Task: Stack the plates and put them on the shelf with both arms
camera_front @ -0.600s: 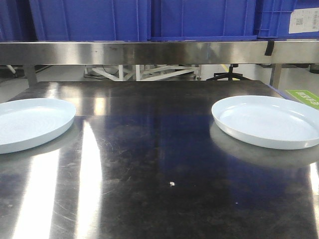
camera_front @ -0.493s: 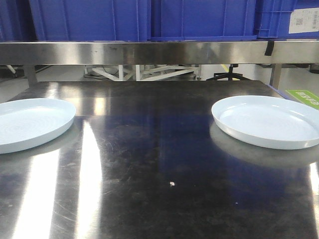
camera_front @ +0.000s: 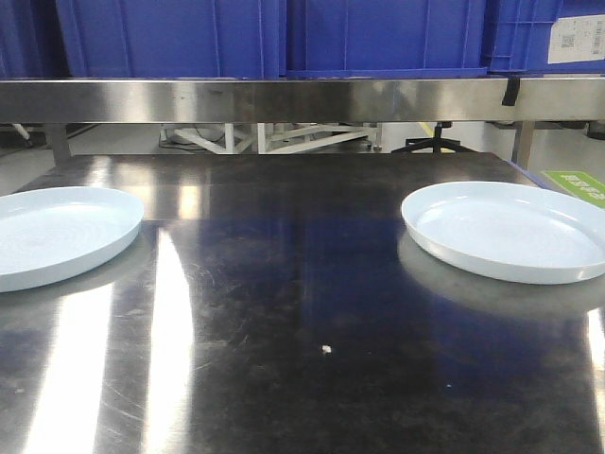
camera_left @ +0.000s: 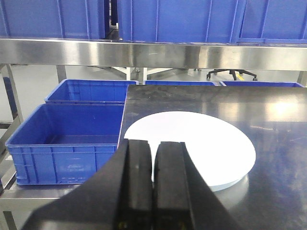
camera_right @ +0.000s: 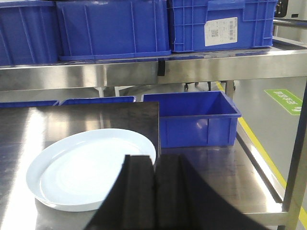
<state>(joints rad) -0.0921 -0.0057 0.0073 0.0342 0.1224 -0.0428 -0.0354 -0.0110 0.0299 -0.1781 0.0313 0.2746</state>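
as they lie (apart): two plates (camera_front: 57, 235) (camera_front: 510, 232).

- Dark scratched steel desk (camera_front: 312, 284), bright glare streaks (camera_front: 170, 359) lower left
- Grey floor (camera_right: 249, 103), yellow line (camera_right: 259, 148), green marking (camera_right: 285, 100) at right
- Blue crates (camera_left: 72, 139) along the top

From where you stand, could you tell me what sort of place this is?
Probably a warehouse or factory workstation: blue plastic crates sit on a stainless-steel shelf above a scratched steel tabletop.

Matte black, flat-faced, wedge-shouldered jaws
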